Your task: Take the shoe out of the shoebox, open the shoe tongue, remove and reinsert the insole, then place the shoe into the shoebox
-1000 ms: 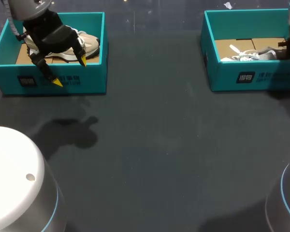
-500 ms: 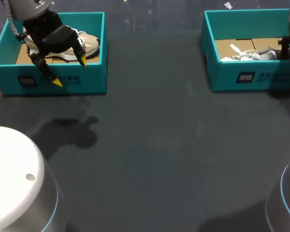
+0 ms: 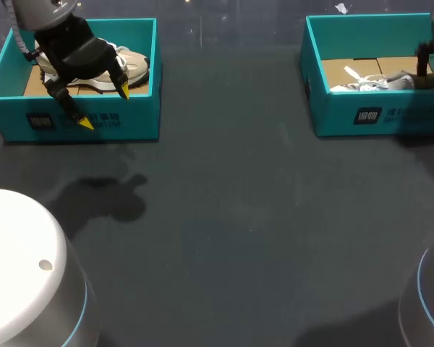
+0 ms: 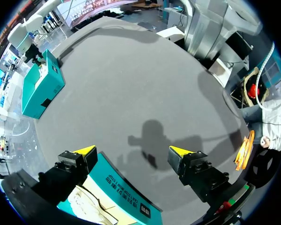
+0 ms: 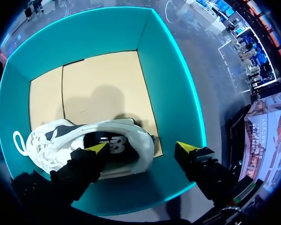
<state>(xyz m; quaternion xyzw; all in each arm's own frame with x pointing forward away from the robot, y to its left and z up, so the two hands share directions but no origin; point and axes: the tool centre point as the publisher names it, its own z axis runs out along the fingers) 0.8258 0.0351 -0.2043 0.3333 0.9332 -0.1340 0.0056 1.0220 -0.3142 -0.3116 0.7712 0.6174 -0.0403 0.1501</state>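
Right wrist view: right end effector (image 5: 142, 148) hangs wide open, empty, above the teal shoebox (image 5: 171, 91); the white shoe (image 5: 49, 145) lies below, offset toward one finger, its length running along the fingers' line.

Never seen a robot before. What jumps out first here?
Two teal boxes at the table's far corners, the left shoebox and right shoebox, each hold a pale shoe. An open yellow-tipped gripper hangs over each: left gripper above the front wall, right gripper above its shoe.
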